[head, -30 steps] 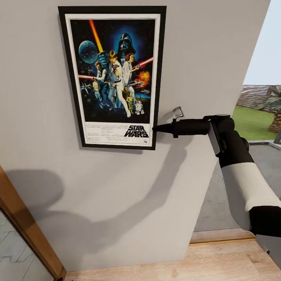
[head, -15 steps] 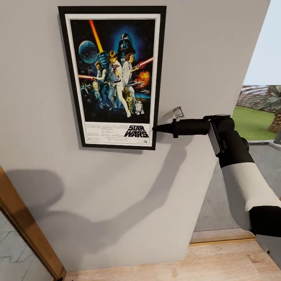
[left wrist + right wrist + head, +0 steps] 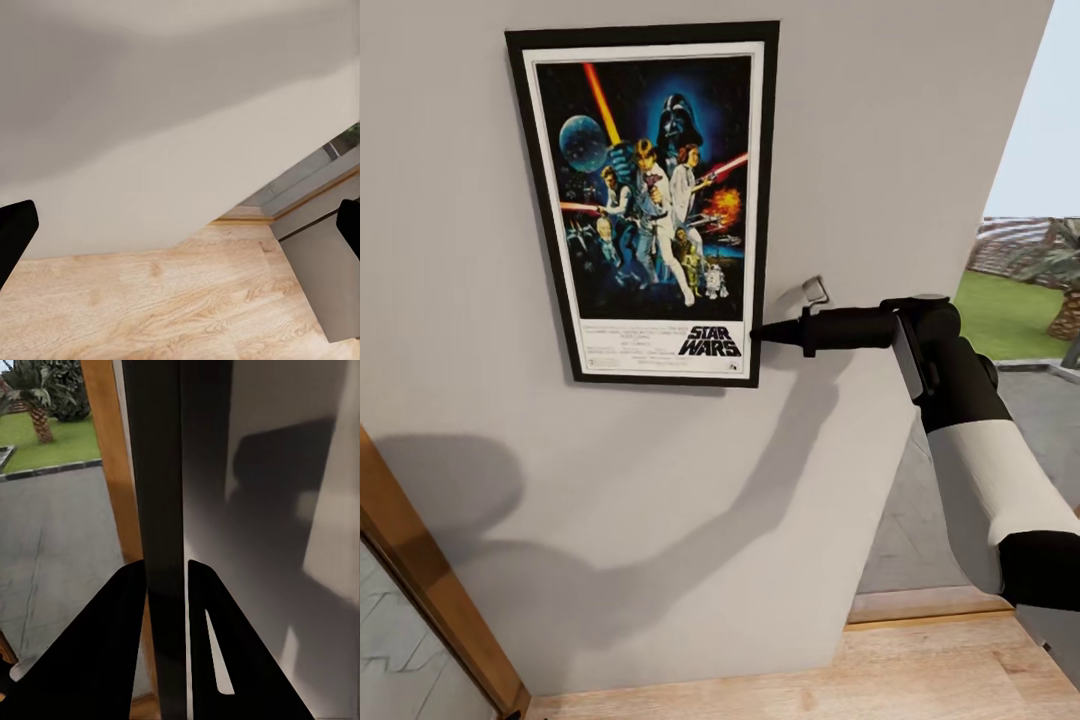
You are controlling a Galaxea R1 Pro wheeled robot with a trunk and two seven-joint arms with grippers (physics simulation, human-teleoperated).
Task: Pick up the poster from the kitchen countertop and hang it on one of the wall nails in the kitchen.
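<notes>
Grey wall (image 3: 880, 120) has the poster (image 3: 650, 200) flat against it, and my right gripper (image 3: 762, 332) is clamped on the poster's lower right frame edge, left gripper (image 3: 180, 232) spread wide.

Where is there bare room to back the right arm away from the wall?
Bare wall lies right of the poster and below its bottom edge. It is tight at the frame's lower right edge, which the right gripper clamps. The left gripper hangs open over bare wood floor.
</notes>
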